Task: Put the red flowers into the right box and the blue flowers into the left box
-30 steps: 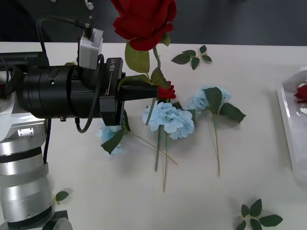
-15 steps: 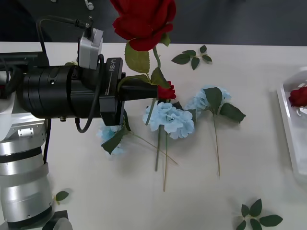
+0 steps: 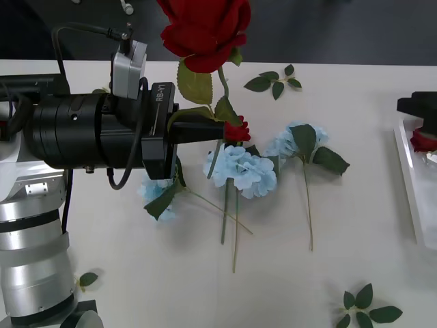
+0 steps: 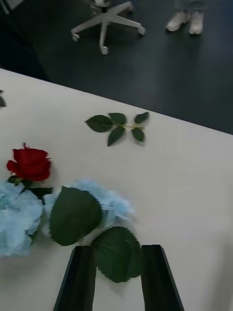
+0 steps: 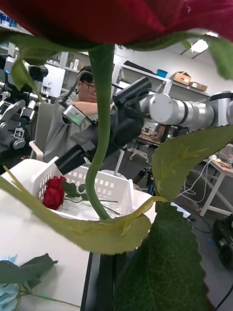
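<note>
- Your left gripper [image 3: 217,130] has its jaws clamped on the stem of a red rose [image 3: 205,31], which is standing upright above the desk [image 3: 136,273] with its bloom near the top of the front view.
- Just beyond those jaws, a second red rose [image 3: 237,130] is lying on the desk, touching the blue flowers.
- The blue flowers are lying on the desk: one cluster [image 3: 156,191] under the left arm, a middle cluster [image 3: 240,171], and another [image 3: 293,140] to its right, stems pointing toward you.
- Your right gripper [image 4: 116,277] is holding its jaws apart and empty, hovering over the right box.
- At the right edge, the right box [image 3: 410,171] is holding a red rose [image 3: 423,140].
- Loose leaf sprigs [image 3: 273,80] are lying farther back.
</note>
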